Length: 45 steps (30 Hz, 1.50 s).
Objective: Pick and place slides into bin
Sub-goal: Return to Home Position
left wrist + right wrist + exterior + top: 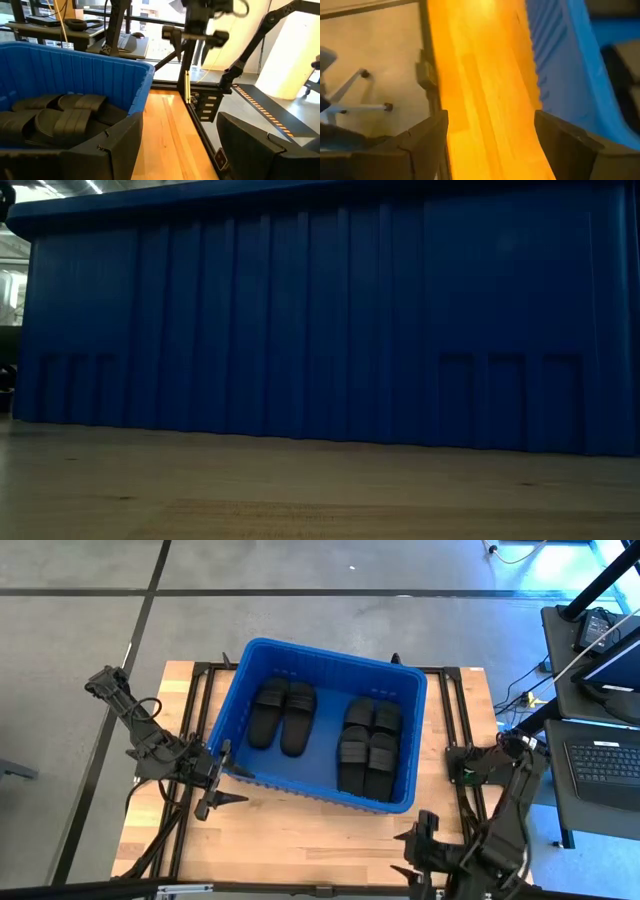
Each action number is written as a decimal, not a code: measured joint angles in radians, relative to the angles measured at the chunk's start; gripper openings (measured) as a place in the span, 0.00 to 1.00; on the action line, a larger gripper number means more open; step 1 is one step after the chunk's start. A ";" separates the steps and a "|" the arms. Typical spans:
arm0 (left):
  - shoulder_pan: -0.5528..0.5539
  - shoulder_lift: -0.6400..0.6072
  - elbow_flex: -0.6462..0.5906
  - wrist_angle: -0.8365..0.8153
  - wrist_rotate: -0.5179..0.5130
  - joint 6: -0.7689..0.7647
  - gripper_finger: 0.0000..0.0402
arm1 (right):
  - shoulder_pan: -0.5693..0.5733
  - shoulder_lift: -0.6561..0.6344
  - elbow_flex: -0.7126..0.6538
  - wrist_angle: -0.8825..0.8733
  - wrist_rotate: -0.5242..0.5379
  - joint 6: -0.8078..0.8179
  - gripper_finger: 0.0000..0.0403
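Note:
The blue bin (243, 685) stands on the wooden table. It fills the low view (320, 320). Several black slides lie in it: two side by side at the left (283, 715) and a stack at the right (368, 745). They also show in the left wrist view (60, 117). My left gripper (230, 777) is open and empty, just off the bin's near left corner (142, 75). My right gripper (412, 845) is open and empty, over the table near its front right, past the bin's near right corner. The bin's wall also shows in the right wrist view (570, 75).
A strip of bare wood (300, 835) lies between the bin and the table's near edge. Black frame rails (462, 710) run along the table's sides. A desk with a laptop (600, 760) stands off the right edge. The right arm (200, 25) shows far off in the left wrist view.

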<state>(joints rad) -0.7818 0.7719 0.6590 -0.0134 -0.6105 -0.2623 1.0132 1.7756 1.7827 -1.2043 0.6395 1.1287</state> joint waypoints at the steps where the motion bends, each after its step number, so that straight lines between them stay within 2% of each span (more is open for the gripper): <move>1: 0.000 0.000 0.000 0.000 -0.005 0.000 0.62 | 0.008 0.000 -0.027 0.008 0.007 0.042 0.74; 6: 0.001 0.000 0.000 -0.001 -0.034 0.002 0.62 | 0.087 -0.026 -0.119 -0.009 0.226 0.228 0.74; 10: 0.000 0.000 0.000 -0.001 -0.034 0.002 0.62 | 0.149 -0.048 -0.134 -0.185 0.402 0.422 0.74; 13: 0.000 0.000 0.000 -0.004 -0.034 0.009 0.62 | 0.170 -0.056 -0.137 -0.377 0.474 0.574 0.74; 16: 0.001 0.000 0.000 -0.005 -0.034 0.021 0.62 | 0.150 -0.110 -0.223 -0.324 0.536 0.500 0.74; 18: 0.001 0.000 0.000 -0.005 -0.034 0.029 0.62 | 0.116 -0.153 -0.271 -0.306 0.569 0.517 0.73; 25: 0.000 0.000 0.000 -0.002 -0.047 0.029 0.62 | 0.030 -0.274 -0.397 -0.358 0.573 0.504 0.73; 29: 0.001 0.000 0.000 -0.002 -0.084 0.029 0.62 | -0.037 -0.394 -0.444 -0.365 0.647 0.353 0.73; 39: 0.002 0.000 0.000 -0.002 -0.177 0.030 0.62 | -0.361 -0.681 -0.519 -0.350 0.688 0.048 0.73; 45: 0.036 0.000 0.000 -0.002 -0.312 0.037 0.62 | -0.566 -0.795 -0.626 -0.332 0.795 -0.070 0.73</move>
<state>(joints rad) -0.7460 0.7719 0.6591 -0.0154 -0.9224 -0.2253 0.4476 0.9802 1.1568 -1.5361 1.4347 1.0586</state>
